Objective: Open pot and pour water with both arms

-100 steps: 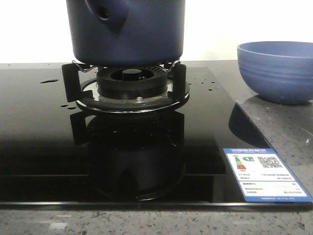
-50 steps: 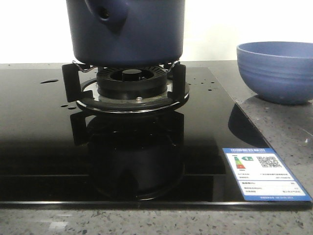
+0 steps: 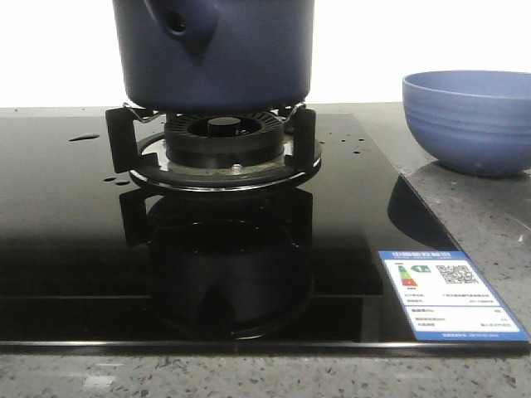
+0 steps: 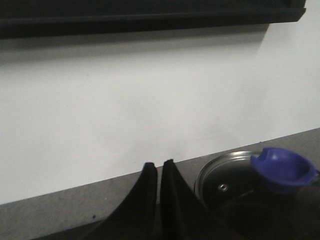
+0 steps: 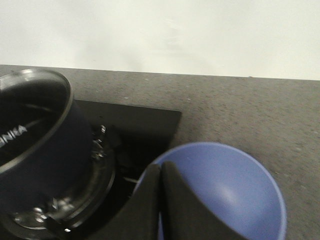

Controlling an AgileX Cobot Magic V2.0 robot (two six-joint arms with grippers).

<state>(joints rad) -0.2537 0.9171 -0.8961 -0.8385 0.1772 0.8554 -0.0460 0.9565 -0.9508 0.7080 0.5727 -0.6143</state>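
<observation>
The dark navy pot (image 3: 232, 58) stands on the gas burner (image 3: 220, 137), its handle stub (image 3: 178, 21) with the round hole facing front-left. Its glass lid (image 4: 222, 180) with a blue knob (image 4: 282, 170) shows in the left wrist view. My left gripper (image 4: 159, 165) is shut and empty beside the lid, not touching it. The pot (image 5: 55, 160) and lid (image 5: 25, 115) also show in the right wrist view. My right gripper (image 5: 161, 166) is shut and empty, above the gap between pot and bowl. Small drops of water (image 3: 83, 138) lie on the cooktop. Neither gripper shows in the front view.
A periwinkle ribbed bowl (image 3: 469, 120) stands on the grey counter at the right; it also shows in the right wrist view (image 5: 230, 190). The black glass cooktop (image 3: 66, 232) carries an energy label (image 3: 448, 294) at its front right corner. A white wall is behind.
</observation>
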